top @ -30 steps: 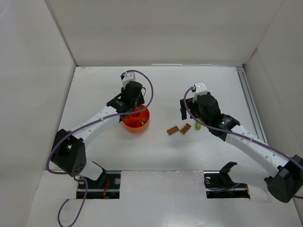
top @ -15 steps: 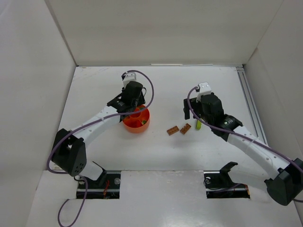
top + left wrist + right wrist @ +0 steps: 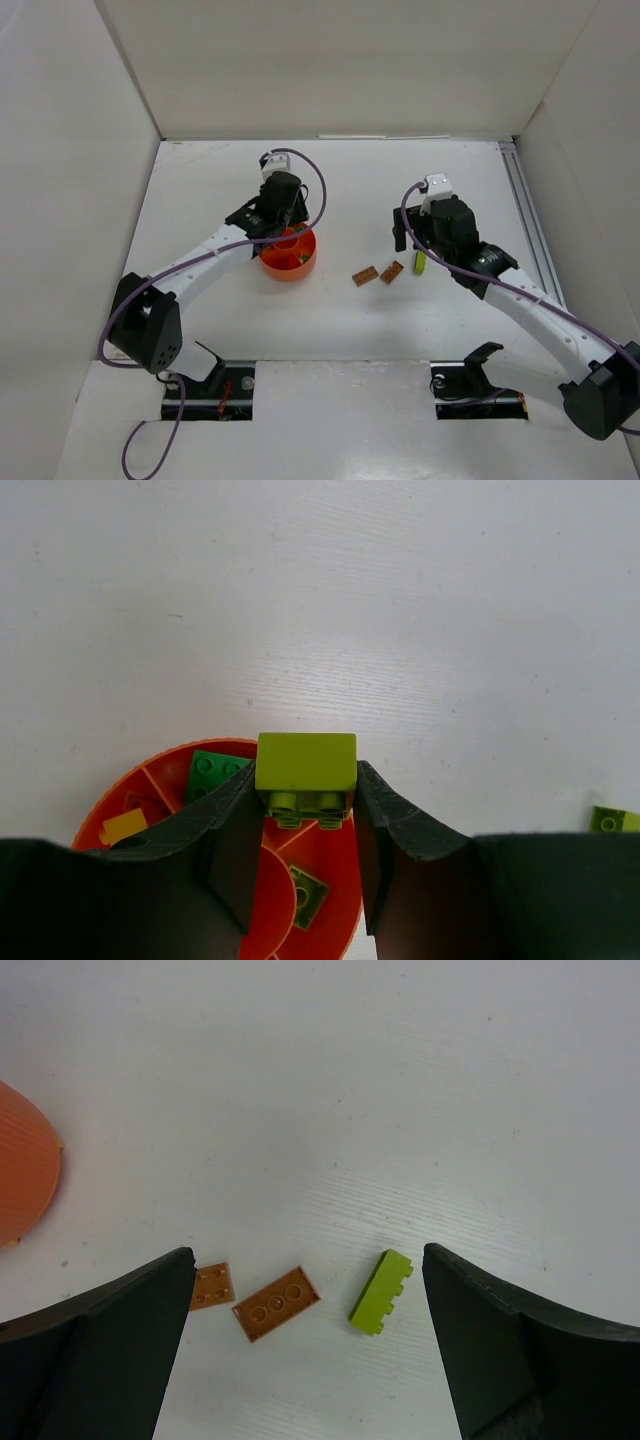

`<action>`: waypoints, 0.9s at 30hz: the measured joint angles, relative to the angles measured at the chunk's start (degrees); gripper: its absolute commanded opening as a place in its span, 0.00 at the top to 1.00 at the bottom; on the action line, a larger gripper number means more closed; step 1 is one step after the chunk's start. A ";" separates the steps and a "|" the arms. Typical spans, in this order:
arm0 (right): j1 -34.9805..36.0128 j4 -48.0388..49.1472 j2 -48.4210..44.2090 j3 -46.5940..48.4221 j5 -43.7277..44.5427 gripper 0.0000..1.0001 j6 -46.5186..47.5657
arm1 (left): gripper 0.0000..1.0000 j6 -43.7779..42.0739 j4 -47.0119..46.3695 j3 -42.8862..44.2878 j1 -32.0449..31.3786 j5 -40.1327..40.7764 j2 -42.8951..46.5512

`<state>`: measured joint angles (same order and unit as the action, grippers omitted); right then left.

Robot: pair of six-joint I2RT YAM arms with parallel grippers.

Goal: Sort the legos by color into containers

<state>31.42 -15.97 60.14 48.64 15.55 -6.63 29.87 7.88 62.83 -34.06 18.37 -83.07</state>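
While two white arms reach out from the near edge of the white table (image 3: 350, 190), the left arm (image 3: 200, 258) bends forward and to its right, its wrist poised over the red-orange bowl (image 3: 288, 270). The right arm (image 3: 530, 305) stretches forward and to its left toward the middle of the table, well apart from the bowl.

The left gripper (image 3: 307, 772) is clamped on a lime-yellow brick (image 3: 305, 763), studs facing back toward the wrist camera, at the bowl's far rim. Beneath it, the bowl's compartments hold a green brick (image 3: 212, 770), a yellowish piece (image 3: 122, 827) and an olive-green plate (image 3: 305, 895).

The right gripper (image 3: 307, 1260) hangs with its jaws spread wide and nothing between them. On the table below, a second lime-yellow brick (image 3: 381, 1291) lies on its side, nearer the right-hand finger in the wrist view. Just beside it lie a brown plate (image 3: 277, 1305) and a smaller brown plate (image 3: 212, 1285), both on the side toward the bowl.
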 measured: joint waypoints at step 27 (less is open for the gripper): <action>-2.43 -0.44 -1.95 -1.92 -2.64 0.00 1.92 | 1.00 -3.48 -0.31 -4.35 -3.06 -5.31 9.07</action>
<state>28.99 -16.40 58.19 46.72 12.91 -4.71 26.39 7.57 58.48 -37.12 13.06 -74.00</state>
